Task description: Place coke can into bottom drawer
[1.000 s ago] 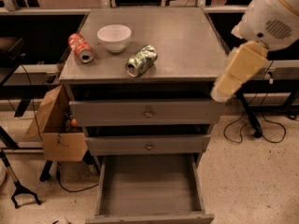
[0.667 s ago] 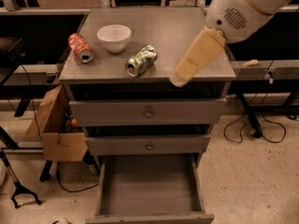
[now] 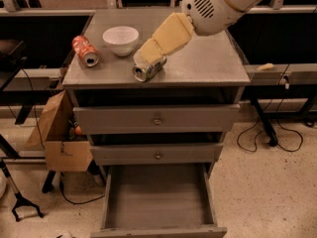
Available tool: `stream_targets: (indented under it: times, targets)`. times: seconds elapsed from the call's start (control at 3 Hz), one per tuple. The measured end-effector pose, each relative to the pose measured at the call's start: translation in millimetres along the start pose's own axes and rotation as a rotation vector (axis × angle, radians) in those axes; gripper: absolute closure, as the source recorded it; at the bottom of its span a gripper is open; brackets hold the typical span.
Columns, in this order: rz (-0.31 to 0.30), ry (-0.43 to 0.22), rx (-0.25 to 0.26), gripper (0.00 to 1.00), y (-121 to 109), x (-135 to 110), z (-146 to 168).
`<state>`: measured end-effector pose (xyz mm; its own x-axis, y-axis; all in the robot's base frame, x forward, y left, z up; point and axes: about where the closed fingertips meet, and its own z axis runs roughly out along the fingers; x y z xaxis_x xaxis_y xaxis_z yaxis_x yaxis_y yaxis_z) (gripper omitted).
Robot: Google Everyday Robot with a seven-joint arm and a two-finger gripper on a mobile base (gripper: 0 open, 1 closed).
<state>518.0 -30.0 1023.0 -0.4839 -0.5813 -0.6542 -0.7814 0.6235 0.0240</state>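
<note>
The coke can (image 3: pixel 85 50), red with white lettering and a silver top, lies on its side at the left of the grey cabinet top (image 3: pixel 208 63). The bottom drawer (image 3: pixel 157 202) is pulled out, a plain grey box with nothing in it. My gripper (image 3: pixel 148 51), on a cream-coloured arm coming from the upper right, hangs over the green-and-silver patterned can (image 3: pixel 147 69) in the middle of the cabinet top, well to the right of the coke can.
A white bowl (image 3: pixel 120 39) stands between the two cans at the back. Two shallow drawers with round knobs (image 3: pixel 157 120) are shut. A cardboard box (image 3: pixel 59 138) stands left of the cabinet. Cables (image 3: pixel 270 138) lie on the floor at right.
My arm has swung left across the cabinet top, from beyond its right edge to over the green-and-silver can. The cans, bowl and drawers have not moved.
</note>
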Motion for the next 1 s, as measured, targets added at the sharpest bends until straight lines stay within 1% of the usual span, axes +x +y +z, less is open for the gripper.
stream_targets:
  times: [0.33,0.67,1.0]
  targets:
    - [0.000,0.000,0.000,0.00,0.0,0.0,0.0]
    - [0.051,-0.007,0.017,0.00,2.2,-10.1,11.0]
    - [0.110,-0.015,0.017,0.00,8.9,-42.6,53.0]
